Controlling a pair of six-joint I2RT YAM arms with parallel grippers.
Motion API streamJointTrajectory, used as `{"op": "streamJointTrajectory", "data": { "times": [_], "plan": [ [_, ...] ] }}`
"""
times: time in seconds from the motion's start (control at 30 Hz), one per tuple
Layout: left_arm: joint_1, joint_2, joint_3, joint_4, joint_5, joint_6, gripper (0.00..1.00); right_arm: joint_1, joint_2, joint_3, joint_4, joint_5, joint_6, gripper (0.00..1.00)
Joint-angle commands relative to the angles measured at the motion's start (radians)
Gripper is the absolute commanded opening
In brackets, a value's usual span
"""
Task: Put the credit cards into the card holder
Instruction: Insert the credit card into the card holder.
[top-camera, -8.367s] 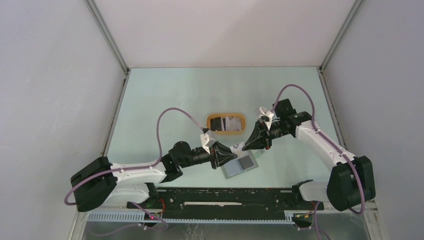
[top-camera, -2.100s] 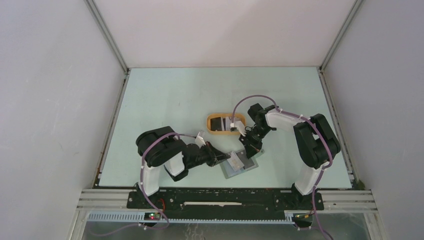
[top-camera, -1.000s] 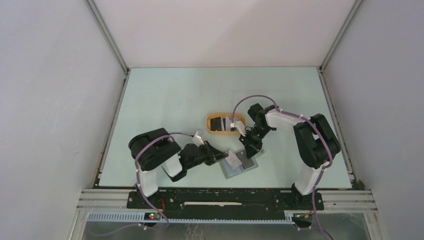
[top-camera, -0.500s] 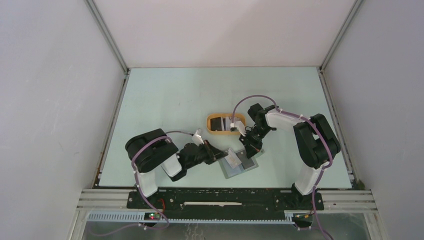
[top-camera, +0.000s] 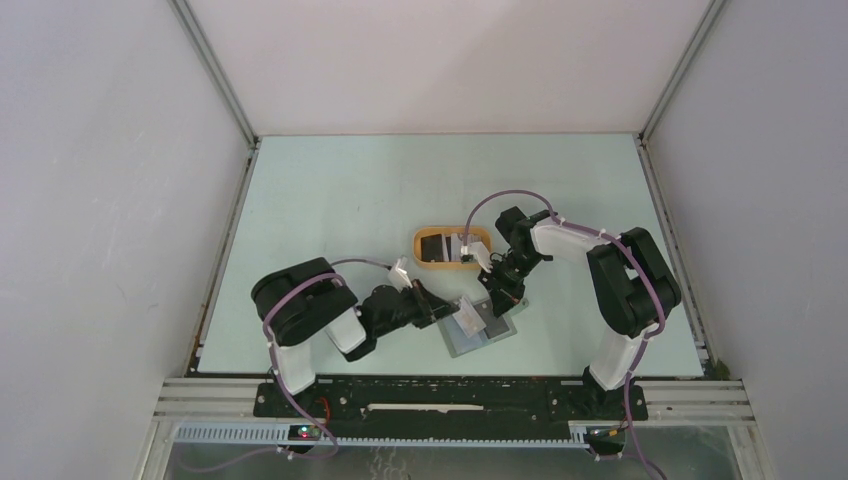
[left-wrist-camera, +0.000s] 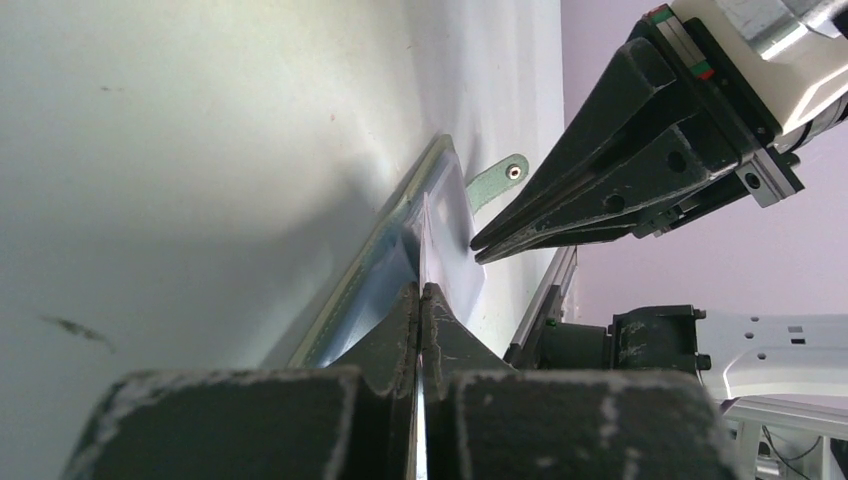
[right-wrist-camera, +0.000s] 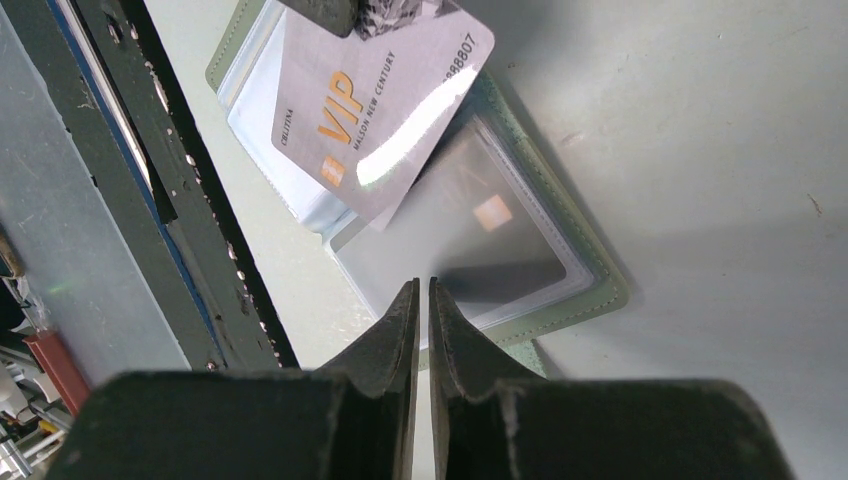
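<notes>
— Left fingers (left-wrist-camera: 395, 340)?
— Clamped. Holder (right-wrist-camera: 600, 285) lies open on the table (top-camera: 330, 200) between both arms. The clamped VIP card (right-wrist-camera: 380, 95) slants edge-first over one pocket, evidently to slide in.
— Right fingers (right-wrist-camera: 390, 350)?
— Nearly together, empty, tips by the holder's edge, probably steadying it. Dark card (right-wrist-camera: 490, 230) sits pocketed.

A whitish glossy plastic card (right-wrist-camera: 380, 110), upper middle of the right wrist view, bears "VIP" in large orange letters, "MALSON NEW CENTURY" in small dark print beside it, and digits ending "888807" at its right edge.
</notes>
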Motion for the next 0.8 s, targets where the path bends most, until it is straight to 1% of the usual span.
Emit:
{"op": "streamJointTrajectory", "data": {
  "times": [0.0, 0.27, 0.53, 0.77],
  "plan": [
    [-0.011, -0.014, 0.040, 0.004, -0.020, 0.048, 0.00, 0.001, -0.015, 0.034, 0.004, -0.005, 0.007, 0.14],
    [-0.016, 0.016, 0.059, 0.007, 0.026, 0.000, 0.00, 0.000, -0.016, 0.033, 0.004, -0.005, 0.007, 0.14],
    [-0.016, 0.026, 0.029, 0.004, 0.049, -0.074, 0.00, 0.000, -0.017, 0.034, 0.004, -0.006, 0.007, 0.14],
    [-0.016, 0.041, 0.035, -0.014, 0.067, -0.116, 0.00, 0.000, -0.017, 0.033, 0.004, -0.005, 0.007, 0.14]
  ]
}}
